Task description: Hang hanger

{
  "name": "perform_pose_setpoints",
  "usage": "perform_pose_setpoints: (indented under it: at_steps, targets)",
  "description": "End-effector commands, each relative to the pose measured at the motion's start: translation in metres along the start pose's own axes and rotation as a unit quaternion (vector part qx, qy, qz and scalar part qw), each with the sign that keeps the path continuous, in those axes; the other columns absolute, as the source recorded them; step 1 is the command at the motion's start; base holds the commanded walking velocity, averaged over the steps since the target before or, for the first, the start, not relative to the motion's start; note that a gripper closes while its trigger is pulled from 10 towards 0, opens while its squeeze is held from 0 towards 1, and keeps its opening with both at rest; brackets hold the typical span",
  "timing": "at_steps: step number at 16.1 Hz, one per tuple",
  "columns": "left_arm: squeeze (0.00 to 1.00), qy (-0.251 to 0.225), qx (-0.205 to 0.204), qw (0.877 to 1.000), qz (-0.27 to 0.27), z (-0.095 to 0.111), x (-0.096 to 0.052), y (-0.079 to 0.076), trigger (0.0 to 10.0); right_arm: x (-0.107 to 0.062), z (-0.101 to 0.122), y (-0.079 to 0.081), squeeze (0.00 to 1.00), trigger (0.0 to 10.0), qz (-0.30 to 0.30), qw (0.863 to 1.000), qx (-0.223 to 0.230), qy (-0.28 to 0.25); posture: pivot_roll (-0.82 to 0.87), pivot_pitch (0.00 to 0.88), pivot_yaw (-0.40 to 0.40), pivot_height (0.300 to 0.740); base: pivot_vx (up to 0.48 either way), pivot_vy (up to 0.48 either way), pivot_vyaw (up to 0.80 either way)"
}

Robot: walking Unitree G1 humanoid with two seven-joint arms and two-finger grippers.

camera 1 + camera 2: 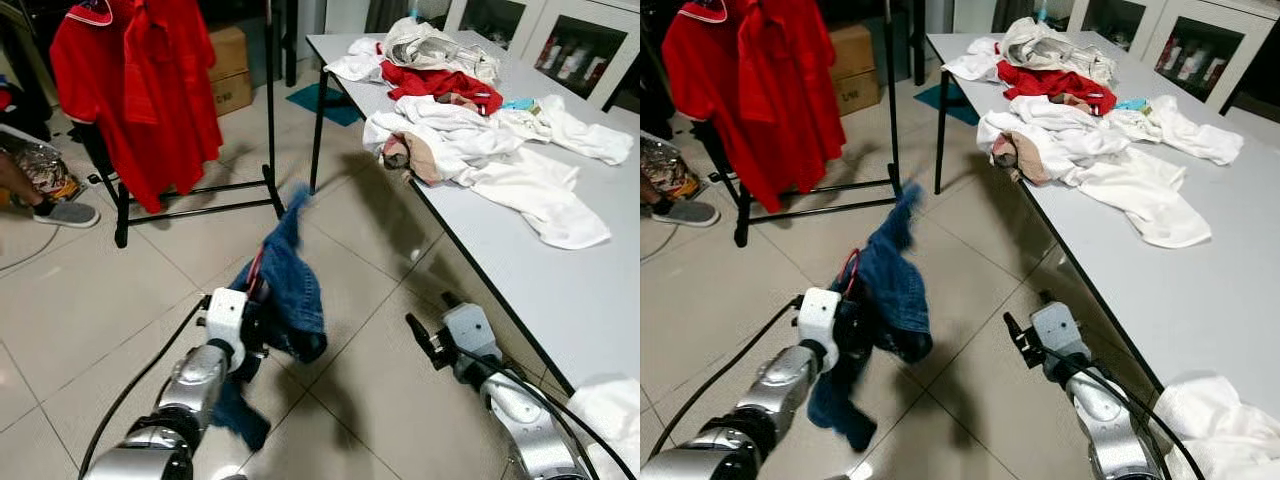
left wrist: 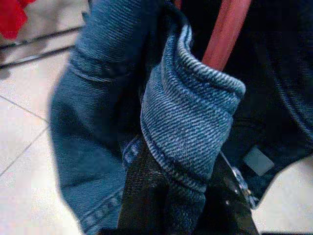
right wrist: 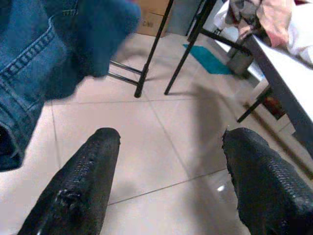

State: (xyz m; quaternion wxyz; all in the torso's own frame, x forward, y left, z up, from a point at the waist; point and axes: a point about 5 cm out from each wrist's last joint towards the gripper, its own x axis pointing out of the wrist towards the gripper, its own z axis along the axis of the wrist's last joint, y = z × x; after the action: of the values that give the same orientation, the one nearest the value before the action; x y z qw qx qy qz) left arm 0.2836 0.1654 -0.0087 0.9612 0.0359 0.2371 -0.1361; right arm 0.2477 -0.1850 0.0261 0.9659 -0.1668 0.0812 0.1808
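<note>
A blue denim garment (image 1: 290,280) hangs on a red hanger (image 2: 225,34), held up above the tiled floor. My left gripper (image 2: 183,196) is shut on the denim and hanger, its black fingers (image 2: 139,196) pinching a fold of the cloth. The garment's upper end looks blurred. To the right, beside the table's edge, my right gripper (image 3: 171,142) stands open with nothing between its fingers (image 3: 83,181). Ahead on the left is a black clothes rack (image 1: 270,120) with a red shirt (image 1: 140,90) hanging on it.
A long white table (image 1: 560,290) runs along the right, strewn with white and red clothes (image 1: 470,130). White cloth (image 1: 615,410) lies near its front corner. Cardboard boxes (image 1: 230,70) stand behind the rack. A person's foot in a grey shoe (image 1: 65,212) rests at far left.
</note>
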Motion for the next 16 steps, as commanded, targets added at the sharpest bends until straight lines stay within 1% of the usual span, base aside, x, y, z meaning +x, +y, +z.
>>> perform_pose_setpoints:
  at_steps: [1,2,3,5,7,8,9,10,11,12,13,14,16]
  targets:
    - [0.00,0.025,0.025,0.998,-0.048,-0.002,0.002,-0.007,10.0,0.000,0.001,-0.011,0.00,10.0,0.004,0.998,-0.065,-0.001,-0.10,0.000,-0.035,0.740,0.000,0.000,0.00]
    - [0.00,0.032,0.035,0.997,-0.060,-0.002,0.001,-0.007,10.0,-0.001,0.001,-0.015,0.00,10.0,0.011,0.995,-0.097,0.000,-0.10,0.000,-0.036,0.740,0.000,0.000,0.00]
    - [0.00,0.036,0.042,0.996,-0.068,-0.002,0.001,-0.007,10.0,-0.002,0.001,-0.017,0.00,10.0,0.018,0.993,-0.117,0.000,-0.10,0.000,-0.036,0.740,0.000,0.000,0.00]
    - [0.00,0.040,0.075,0.992,-0.089,0.002,0.002,-0.006,10.0,-0.004,0.002,-0.019,0.00,10.0,0.053,0.983,-0.178,-0.001,-0.09,0.000,-0.040,0.740,0.000,0.000,0.00]
    - [0.00,0.040,0.105,0.988,-0.102,0.006,0.003,-0.005,10.0,-0.005,0.002,-0.012,0.00,10.0,0.090,0.973,-0.212,-0.007,-0.09,0.000,-0.041,0.740,0.000,0.000,0.00]
    - [0.00,0.040,0.126,0.985,-0.114,0.009,0.004,-0.006,10.0,-0.006,0.000,-0.002,0.00,10.0,0.124,0.963,-0.237,-0.011,-0.09,0.000,-0.045,0.740,0.000,0.000,0.00]
    - [0.00,0.041,0.139,0.982,-0.121,0.011,0.004,-0.006,10.0,-0.007,-0.003,0.005,0.00,10.0,0.147,0.957,-0.251,-0.012,-0.09,0.000,-0.045,0.740,0.000,0.000,0.00]
    - [0.00,0.046,0.166,0.975,-0.142,0.011,0.004,-0.009,10.0,-0.009,-0.006,0.014,0.00,10.0,0.171,0.948,-0.267,-0.012,-0.09,0.000,-0.044,0.740,0.000,0.000,0.00]
    - [0.00,0.050,0.182,0.970,-0.156,0.009,0.003,-0.011,10.0,-0.009,-0.007,0.017,0.00,10.0,0.179,0.945,-0.274,-0.012,-0.09,0.000,-0.044,0.740,0.000,0.000,0.00]
    - [0.00,0.057,0.209,0.960,-0.180,0.008,0.002,-0.014,10.0,-0.009,-0.009,0.024,0.00,10.0,0.192,0.937,-0.290,-0.012,-0.09,0.000,-0.042,0.740,0.000,0.000,0.00]
    - [0.00,0.060,0.229,0.952,-0.194,0.007,0.002,-0.016,10.0,-0.008,-0.009,0.027,0.00,10.0,0.200,0.932,-0.303,-0.014,-0.09,0.000,-0.042,0.740,0.000,0.000,0.00]
    - [0.00,0.065,0.256,0.941,-0.212,0.007,0.002,-0.019,10.0,-0.007,-0.009,0.030,0.00,10.0,0.209,0.924,-0.318,-0.017,-0.09,0.000,-0.042,0.740,0.000,0.000,0.00]
    - [0.00,0.069,0.295,0.924,-0.234,0.007,0.001,-0.021,10.0,-0.002,-0.007,0.032,0.00,10.0,0.212,0.915,-0.343,-0.022,-0.09,0.000,-0.035,0.740,0.000,0.000,0.00]
